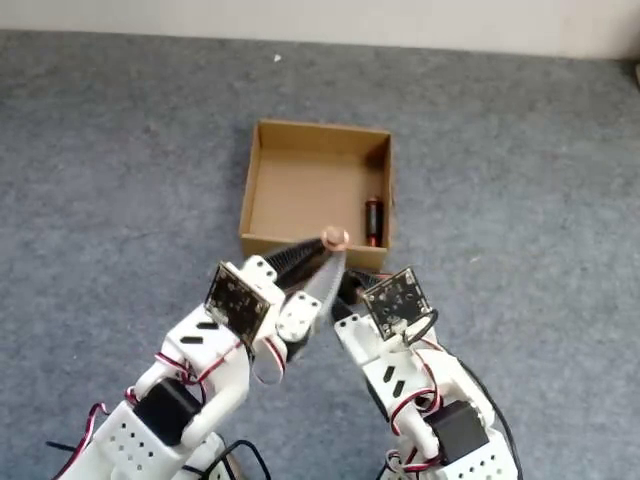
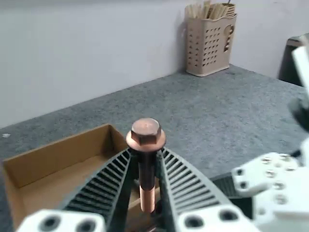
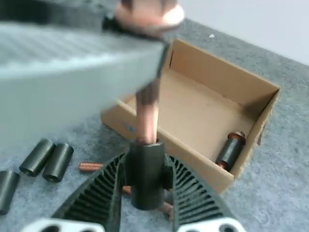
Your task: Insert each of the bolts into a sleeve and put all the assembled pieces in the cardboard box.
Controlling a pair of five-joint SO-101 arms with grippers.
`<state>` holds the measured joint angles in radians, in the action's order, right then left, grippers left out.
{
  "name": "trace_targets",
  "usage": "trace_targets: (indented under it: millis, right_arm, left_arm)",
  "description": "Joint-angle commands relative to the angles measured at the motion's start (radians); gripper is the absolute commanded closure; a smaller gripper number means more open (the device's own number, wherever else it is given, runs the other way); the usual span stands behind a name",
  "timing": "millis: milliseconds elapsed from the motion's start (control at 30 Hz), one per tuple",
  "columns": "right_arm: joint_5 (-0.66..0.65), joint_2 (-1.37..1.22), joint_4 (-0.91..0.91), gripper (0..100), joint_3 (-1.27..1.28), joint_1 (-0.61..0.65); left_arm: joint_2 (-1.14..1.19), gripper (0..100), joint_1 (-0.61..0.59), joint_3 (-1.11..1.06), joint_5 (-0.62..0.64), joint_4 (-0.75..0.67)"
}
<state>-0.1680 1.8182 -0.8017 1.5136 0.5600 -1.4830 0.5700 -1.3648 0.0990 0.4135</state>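
Just in front of the cardboard box's (image 1: 255, 185) near wall: the left end effector (image 2: 146, 159) is clenched on the bolt (image 2: 146, 135) below its head, and the right end effector (image 3: 146, 159) grips the sleeve (image 3: 145, 181) mid-barrel. Both parts appear rigid, smooth and probably slippery (hold firmly, keeping the sleeve mouth free).

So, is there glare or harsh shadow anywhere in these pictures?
High view: soft, even light, the cardboard box shaded along its right wall. Left wrist view: mild sheen on the bolt head. Right wrist view: no glare on the sleeve.
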Motion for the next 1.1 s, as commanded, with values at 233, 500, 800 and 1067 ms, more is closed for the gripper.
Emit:
trace_targets:
  millis: [233,500,800,1067]
  right_arm:
    - [0.011,0.021,0.004,99.3,-0.12,0.004]
    - [-0.058,0.021,0.004,99.3,-0.12,0.065]
    - [-0.063,0.021,0.033,99.3,-0.124,0.064]
    - [-0.063,0.021,0.225,99.3,-0.122,0.064]
  left_arm:
    - [0.007,99,-0.074,0.004,0.086,-0.009]
    - [-0.002,99,-0.074,0.081,0.086,-0.009]
    - [-0.002,99,-0.047,0.206,0.087,-0.009]
    - [0.007,99,-0.002,0.294,0.086,-0.008]
